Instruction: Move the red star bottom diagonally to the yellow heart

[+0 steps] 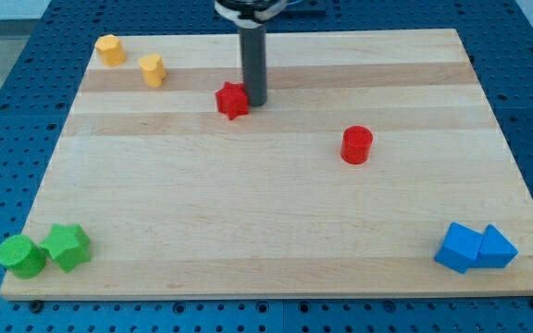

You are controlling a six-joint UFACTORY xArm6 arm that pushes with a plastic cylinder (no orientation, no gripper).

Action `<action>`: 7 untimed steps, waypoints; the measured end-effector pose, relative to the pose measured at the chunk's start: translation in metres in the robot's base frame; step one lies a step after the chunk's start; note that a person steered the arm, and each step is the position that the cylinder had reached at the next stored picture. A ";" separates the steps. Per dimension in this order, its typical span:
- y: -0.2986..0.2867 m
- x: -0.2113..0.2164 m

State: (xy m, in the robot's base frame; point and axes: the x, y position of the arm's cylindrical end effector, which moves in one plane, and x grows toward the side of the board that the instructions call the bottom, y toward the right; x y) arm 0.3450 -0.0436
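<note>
The red star (232,100) lies on the wooden board in the upper middle. My tip (254,102) stands just to the star's right, touching or almost touching it. The yellow heart (153,69) lies up and to the left of the star, near the view's top left. A second yellow block, a hexagon (110,49), sits further up and left, near the board's corner.
A red cylinder (356,145) sits right of centre. A green cylinder (20,255) and a green star (68,246) are at the bottom left. A blue cube (458,246) and a blue triangle (494,247) are at the bottom right. The board (266,213) ends on a blue pegboard.
</note>
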 end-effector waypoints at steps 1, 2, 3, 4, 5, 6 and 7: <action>0.016 0.000; 0.009 -0.004; -0.016 -0.007; -0.025 -0.004; -0.023 0.013; -0.023 0.025; -0.028 0.028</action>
State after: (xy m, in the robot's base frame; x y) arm 0.3731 -0.0716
